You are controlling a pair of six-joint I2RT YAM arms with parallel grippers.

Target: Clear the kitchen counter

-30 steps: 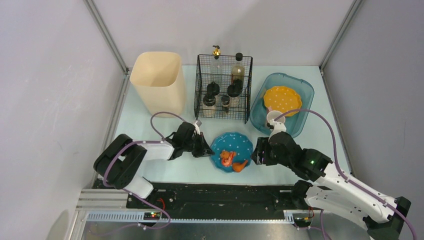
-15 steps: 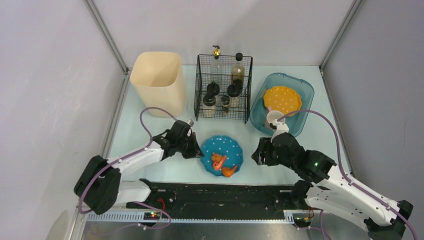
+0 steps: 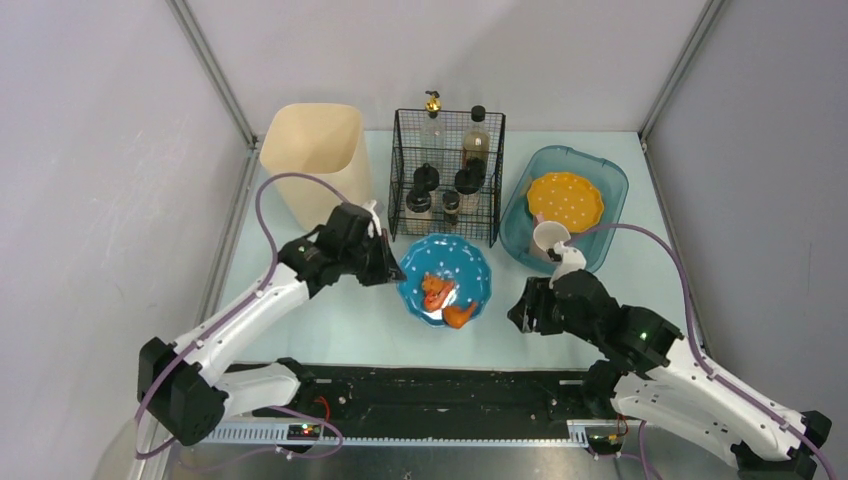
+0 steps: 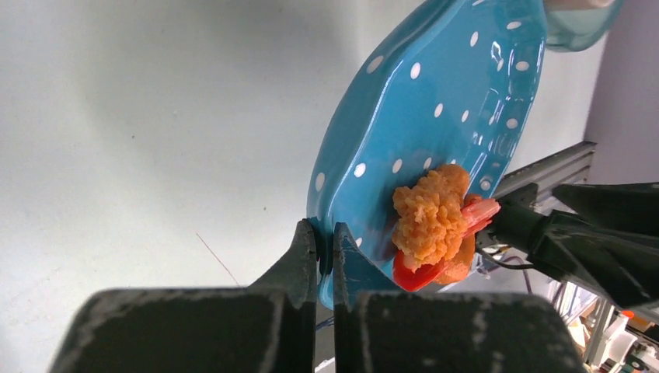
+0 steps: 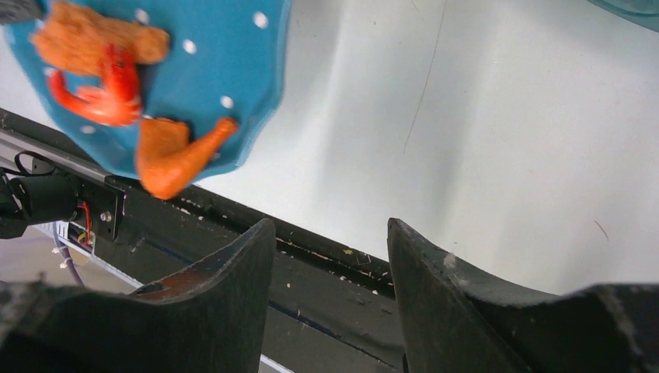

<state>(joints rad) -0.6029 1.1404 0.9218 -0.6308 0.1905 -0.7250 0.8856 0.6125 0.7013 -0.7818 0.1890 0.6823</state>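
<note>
Left tool (image 4: 325,241), clamping the blue plate (image 3: 472,268), has swung it off the bench (image 3: 330,322) toward the bin (image 3: 315,150); right tool (image 5: 328,230) gapes empty.

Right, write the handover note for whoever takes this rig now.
Left gripper: shut on the rim of the blue dotted plate, which is tilted and looks lifted off the kitchen counter, with fried food on it.
Right gripper: open, empty, held up near the counter's front edge.
Done: orange plate and cup lie in the teal tub.
To do: empty the food, probably into the beige bin, then put the blue plate away; the tub seems the likely place.
</note>
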